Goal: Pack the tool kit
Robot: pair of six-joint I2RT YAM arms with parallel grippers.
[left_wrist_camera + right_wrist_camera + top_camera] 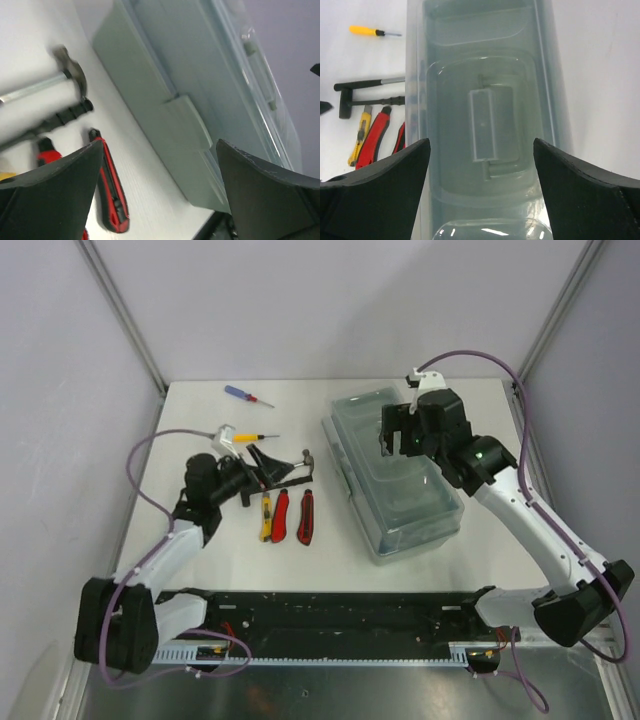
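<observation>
The grey-green toolbox [400, 485] with its translucent lid shut lies right of the middle. My right gripper [398, 440] hovers open over its far half; the right wrist view shows the moulded handle [487, 125] between the open fingers [481, 145]. My left gripper [268, 472] is open and empty, over the small hammer [292, 468]. A yellow knife [266, 517] and two red knives [281, 515] [305, 517] lie side by side near it. The left wrist view shows the hammer head [70, 70], two red knives [111, 185] and the toolbox side [165, 100].
A yellow screwdriver [255, 438] lies just beyond the left gripper. A blue and red screwdriver [247, 395] lies at the far left of the white table [330, 550]. Grey walls close the back and sides. A black rail [330, 615] runs along the near edge.
</observation>
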